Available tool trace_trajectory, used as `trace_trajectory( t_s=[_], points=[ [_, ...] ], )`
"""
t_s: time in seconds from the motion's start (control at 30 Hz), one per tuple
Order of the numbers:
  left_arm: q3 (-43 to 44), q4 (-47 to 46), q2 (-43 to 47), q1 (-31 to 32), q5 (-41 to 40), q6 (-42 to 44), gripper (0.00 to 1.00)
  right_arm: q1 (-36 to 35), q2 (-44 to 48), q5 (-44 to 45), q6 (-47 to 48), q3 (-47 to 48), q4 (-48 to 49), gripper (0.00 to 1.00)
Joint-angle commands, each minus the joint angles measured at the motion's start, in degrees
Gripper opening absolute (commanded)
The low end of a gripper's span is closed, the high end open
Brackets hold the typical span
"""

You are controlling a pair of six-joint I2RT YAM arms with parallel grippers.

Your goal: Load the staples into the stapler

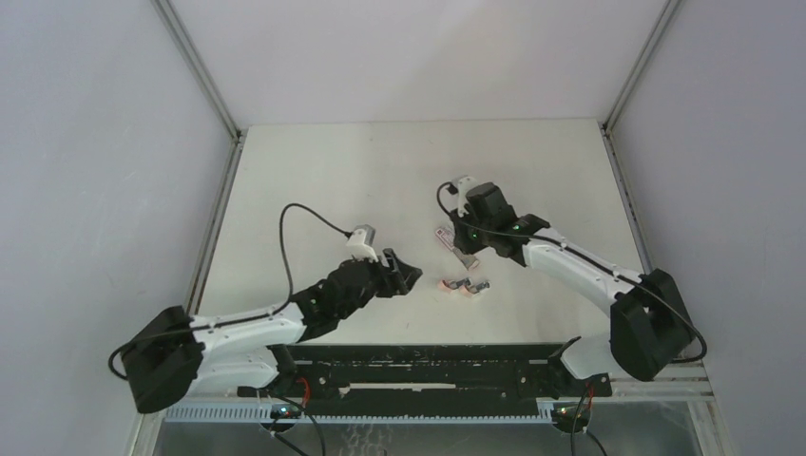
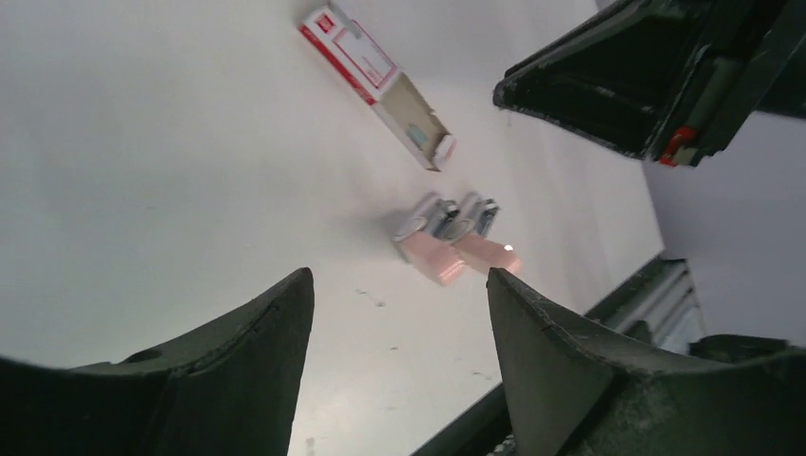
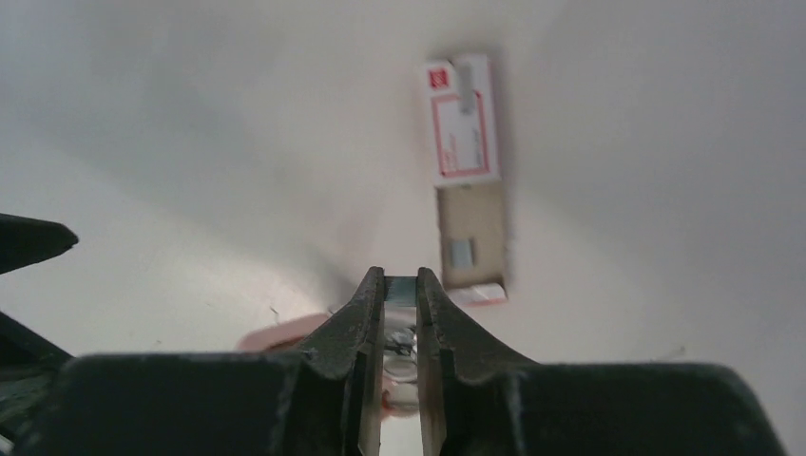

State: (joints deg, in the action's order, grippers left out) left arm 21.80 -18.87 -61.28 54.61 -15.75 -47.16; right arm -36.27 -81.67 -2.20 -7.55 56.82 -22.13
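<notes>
Holding a short grey strip of staples (image 3: 401, 293) between the fingers, my right gripper (image 3: 401, 281) is clamped tight on it. The strip sits between the fingertips. This gripper points down and hangs well above the table, over the box. From the right wrist view I see part of one stapler behind the fingers, but it is blurred and the strip does not touch it.

My left gripper (image 2: 397, 285) is spread wide with nothing in it. It hovers over the table (image 1: 380, 171), near the staplers on their left side, and looks toward them.

The staplers lie side by side, touching each other, with their metal ends turned toward the box (image 3: 463, 119).

The box lies flat a little beyond them, apart from both. It has a red-marked label. Its tray (image 3: 472, 223) is pulled out on the side nearer the staplers, and a small grey piece sits inside.
</notes>
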Motion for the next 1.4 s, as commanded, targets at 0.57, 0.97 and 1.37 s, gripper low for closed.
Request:
trace_trajectory(
  t_s=[0.57, 0.97, 1.37],
  points=[
    [14.7, -9.1, -27.2, 5.4, 6.0, -24.4, 0.62, 7.1, 13.1, -2.3, -2.7, -10.5, 4.9, 0.11],
    [15.8, -7.1, -29.4, 5.8, 3.4, -24.5, 0.36, 7.6, 15.8, -3.2, -2.6, -11.5, 5.2, 0.11],
    [15.2, 5.6, -19.9, 0.3, 1.3, -11.6, 0.02, 7.7, 16.9, -6.2, -1.9, -11.4, 5.5, 0.12]
  ],
)
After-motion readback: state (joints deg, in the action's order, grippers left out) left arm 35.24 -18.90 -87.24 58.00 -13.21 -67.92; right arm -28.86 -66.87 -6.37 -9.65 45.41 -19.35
